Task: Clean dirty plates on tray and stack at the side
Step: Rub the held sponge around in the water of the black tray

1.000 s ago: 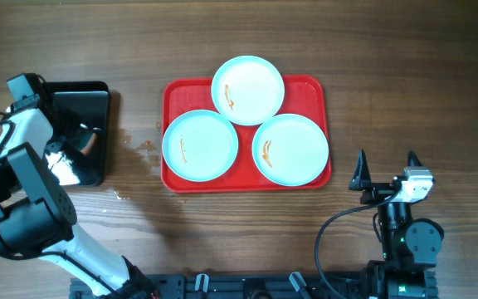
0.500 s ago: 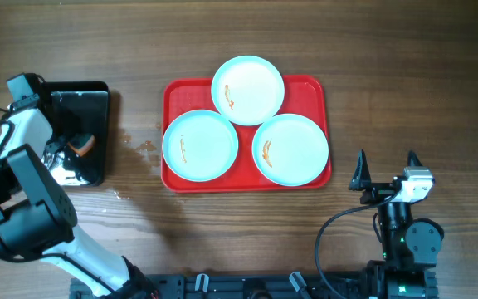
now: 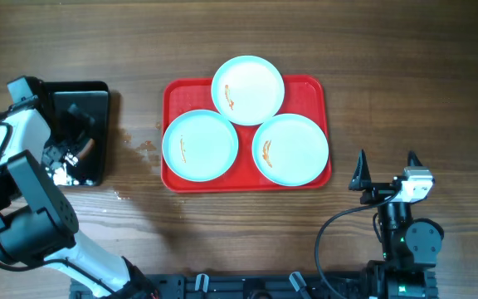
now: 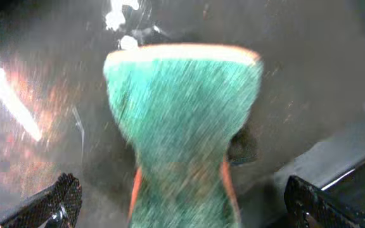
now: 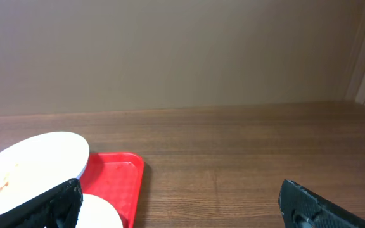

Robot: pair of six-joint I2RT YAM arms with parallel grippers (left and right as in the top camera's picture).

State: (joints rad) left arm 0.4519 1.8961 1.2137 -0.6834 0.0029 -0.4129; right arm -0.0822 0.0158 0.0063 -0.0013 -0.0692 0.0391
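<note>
Three pale blue plates lie on the red tray (image 3: 309, 91): one at the back (image 3: 248, 90), one front left (image 3: 200, 145), one front right (image 3: 290, 149). Each carries a small orange smear. My left gripper (image 4: 185, 197) is down inside the black bin (image 3: 102, 90), open. A green sponge with orange edges (image 4: 182, 114) lies between its fingers, which stand wide and clear of it. My right gripper (image 3: 386, 169) is open and holds nothing, over the table just right of the tray's front right corner. In its wrist view, the back plate (image 5: 33, 161) and the tray (image 5: 119, 171) show at the left.
The black bin has a wet, shiny floor. Small wet spots (image 3: 143, 146) mark the wood between the bin and the tray. Bare wooden table stretches right of the tray and behind it.
My left gripper's jaws have gone from partly open to wide open inside the bin, and the sponge now lies loose between them. The right arm and the plates have not moved.
</note>
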